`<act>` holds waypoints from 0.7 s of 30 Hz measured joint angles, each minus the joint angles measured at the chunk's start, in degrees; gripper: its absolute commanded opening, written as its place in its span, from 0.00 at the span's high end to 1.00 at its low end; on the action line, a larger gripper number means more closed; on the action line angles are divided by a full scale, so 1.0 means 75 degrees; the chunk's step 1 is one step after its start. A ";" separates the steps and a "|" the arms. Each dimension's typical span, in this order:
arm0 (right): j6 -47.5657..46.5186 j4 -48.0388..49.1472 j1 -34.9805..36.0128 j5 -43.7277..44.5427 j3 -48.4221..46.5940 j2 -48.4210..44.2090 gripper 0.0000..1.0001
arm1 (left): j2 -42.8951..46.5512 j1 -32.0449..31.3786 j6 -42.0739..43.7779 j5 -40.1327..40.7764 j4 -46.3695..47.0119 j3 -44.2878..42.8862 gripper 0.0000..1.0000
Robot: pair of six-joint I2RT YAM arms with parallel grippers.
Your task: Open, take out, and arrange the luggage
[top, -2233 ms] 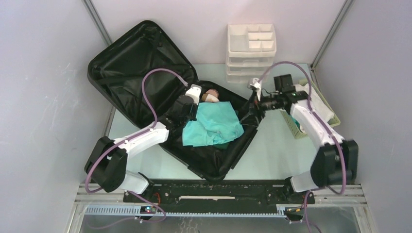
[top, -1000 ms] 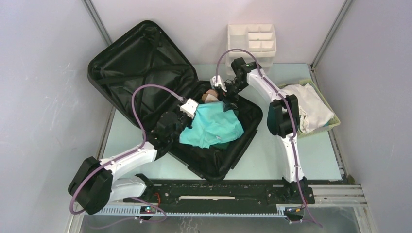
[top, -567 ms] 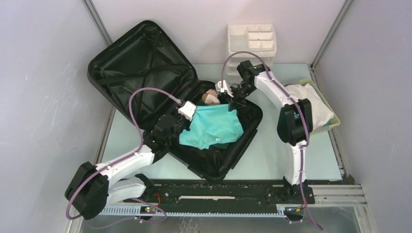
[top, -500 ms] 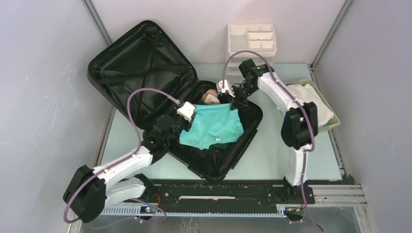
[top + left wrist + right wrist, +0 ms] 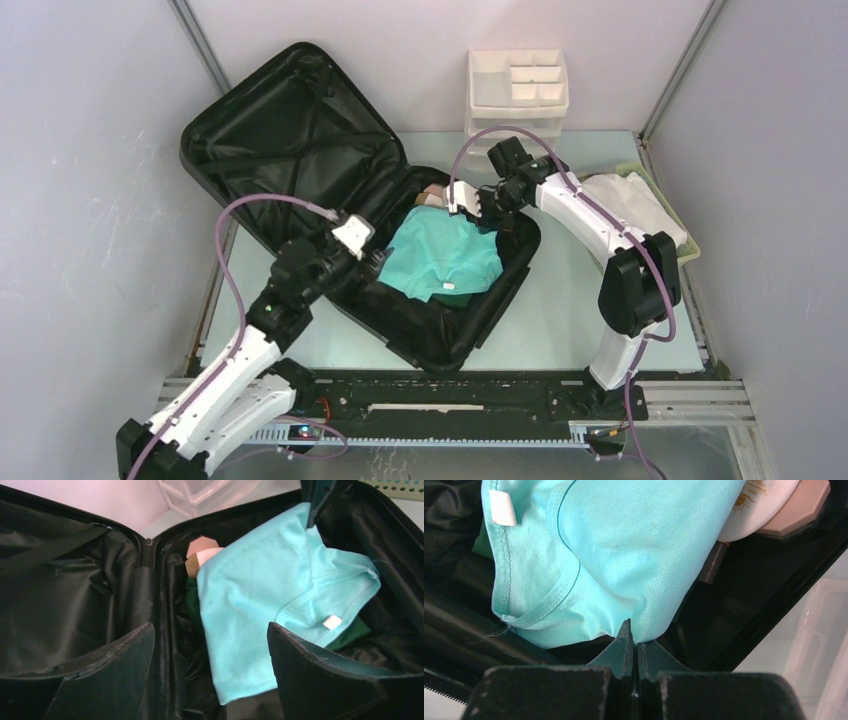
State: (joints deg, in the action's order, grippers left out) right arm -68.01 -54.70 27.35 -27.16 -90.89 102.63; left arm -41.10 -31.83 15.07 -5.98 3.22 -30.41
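The luggage [image 5: 290, 130] lies open, lid up against the back left and base [image 5: 455, 320] nearer the middle. A teal shirt [image 5: 445, 255] lies in the base over a dark green garment [image 5: 356, 634]. My right gripper [image 5: 492, 222] is shut on the shirt's far edge; in its wrist view the fingertips [image 5: 626, 645] pinch a fold of the teal shirt [image 5: 614, 555]. My left gripper [image 5: 377, 262] stands open, raised high at the shirt's near left side, nothing between its fingers [image 5: 115, 675]. A white rounded item and a pink octagonal one lie behind the shirt.
A white drawer organizer [image 5: 517, 95] stands at the back, right of the lid. A pale basket [image 5: 689, 251] holding white cloth sits at the right edge. Grey walls close in on both sides.
My left gripper let go of the teal shirt, opened and drew back to the left. My right gripper reached in, shut on the shirt's far edge and raised it slightly.
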 measured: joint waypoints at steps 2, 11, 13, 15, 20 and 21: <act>0.0099 0.0055 0.0020 0.0070 0.0020 0.0000 1.00 | -0.0306 0.0699 -0.0079 -0.0799 -0.0117 -0.0329 0.12; 0.0434 0.0443 0.0093 0.0175 0.0469 -0.0411 1.00 | -0.4444 0.1786 -0.1795 -0.2873 -0.0006 -0.2856 0.00; 0.0490 0.0533 0.0149 0.0181 0.0638 -0.0568 1.00 | -0.5298 0.1842 -0.2282 -0.3115 -0.0038 -0.3398 0.00; 0.0522 0.0600 0.0204 0.0184 0.0764 -0.0656 1.00 | -0.5968 0.1964 -0.2739 -0.3308 -0.0067 -0.3774 0.00; 0.0583 0.0705 0.0262 0.0181 0.0918 -0.0705 1.00 | -0.7388 0.2078 -0.4039 -0.3678 0.0017 -0.4503 0.00; 0.0592 0.0720 0.0259 0.0181 0.0927 -0.0705 1.00 | -0.7597 0.2078 -0.4258 -0.3713 0.0032 -0.4578 0.00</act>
State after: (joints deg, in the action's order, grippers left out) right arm -63.57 -49.30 29.30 -25.80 -83.94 97.34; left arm -98.08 -16.25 -16.86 -33.82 3.46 -64.75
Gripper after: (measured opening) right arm 0.017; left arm 0.996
